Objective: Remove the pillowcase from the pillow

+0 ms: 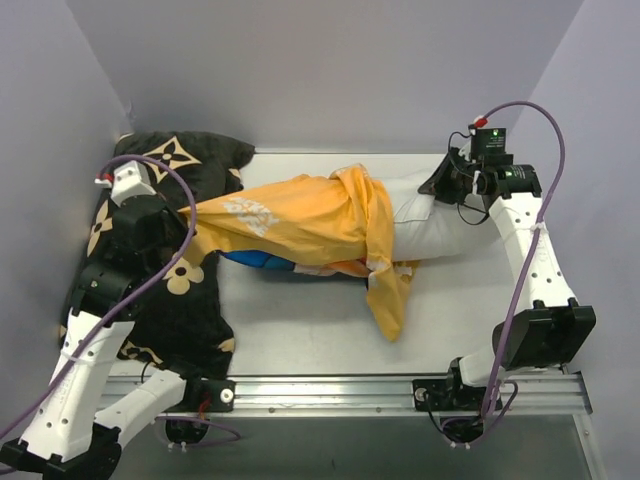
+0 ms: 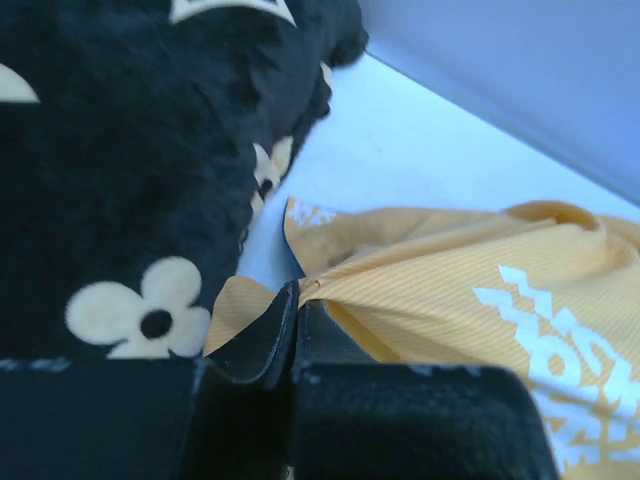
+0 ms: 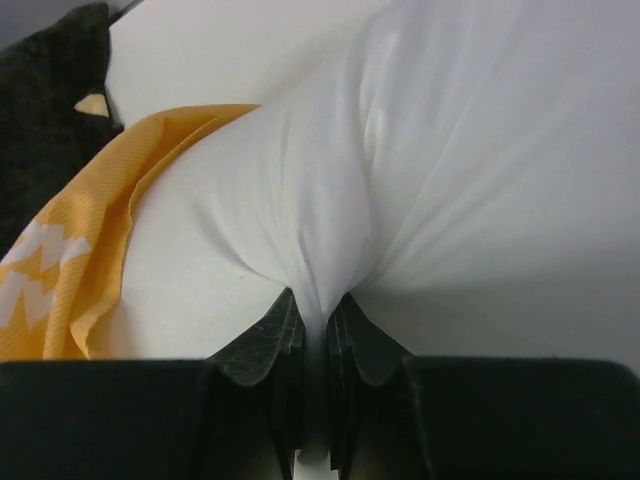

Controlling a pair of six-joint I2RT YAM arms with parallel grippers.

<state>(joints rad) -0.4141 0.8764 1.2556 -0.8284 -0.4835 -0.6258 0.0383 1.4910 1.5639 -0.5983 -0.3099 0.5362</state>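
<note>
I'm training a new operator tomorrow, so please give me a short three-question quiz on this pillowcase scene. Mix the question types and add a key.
1. True or false: the right gripper is shut on the pillowcase.
2. How much of the pillow shows outside the pillowcase? A) none B) its right end C) all of it
3. What does the left gripper pinch?
Key: 1. False; it pinches the white pillow. 2. B. 3. The pillowcase's orange-yellow edge, next to the black cushion.
</note>
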